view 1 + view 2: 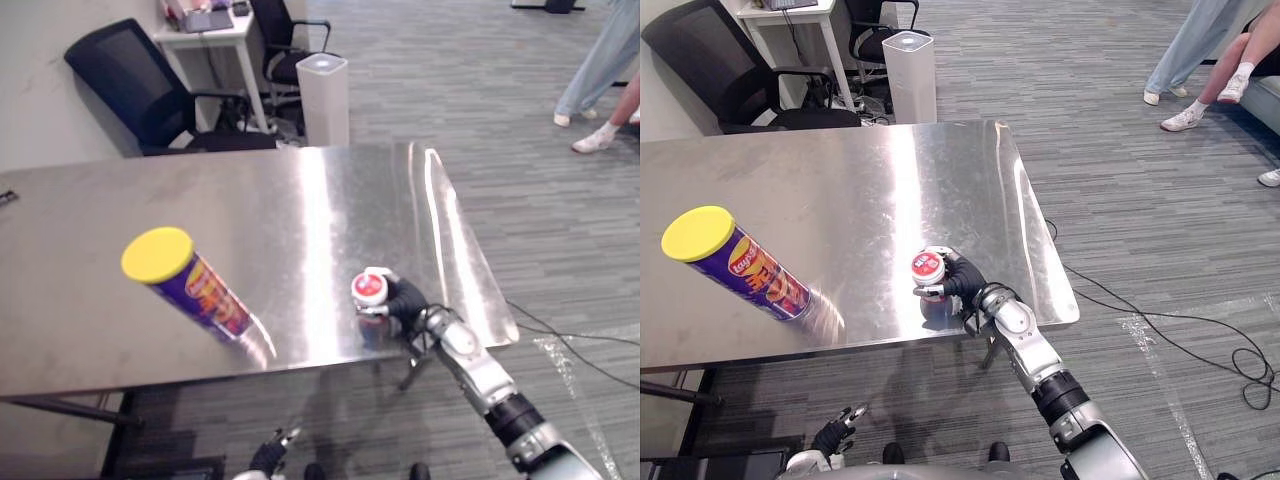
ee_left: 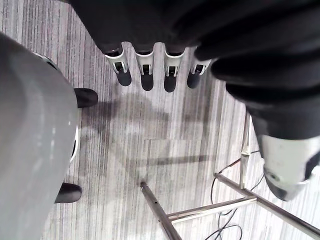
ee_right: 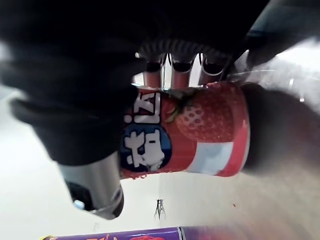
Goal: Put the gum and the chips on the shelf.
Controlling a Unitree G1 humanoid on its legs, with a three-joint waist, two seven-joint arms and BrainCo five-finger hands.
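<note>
A small red and white gum can (image 1: 369, 289) stands near the front right edge of the steel table (image 1: 250, 210). My right hand (image 1: 962, 279) is shut on it, fingers and thumb curled round its strawberry-printed side (image 3: 200, 130). A purple chips tube with a yellow lid (image 1: 190, 278) stands on the table to the left of the gum (image 1: 928, 268); the tube (image 1: 735, 260) is well apart from the hand. My left hand (image 2: 145, 65) hangs low below the table's front edge (image 1: 835, 432), fingers straight, holding nothing.
A black office chair (image 1: 150, 90), a white desk (image 1: 215, 40) and a white upright unit (image 1: 322, 95) stand beyond the table's far edge. A person's legs (image 1: 600, 70) show at the far right. Grey carpet lies to the right of the table.
</note>
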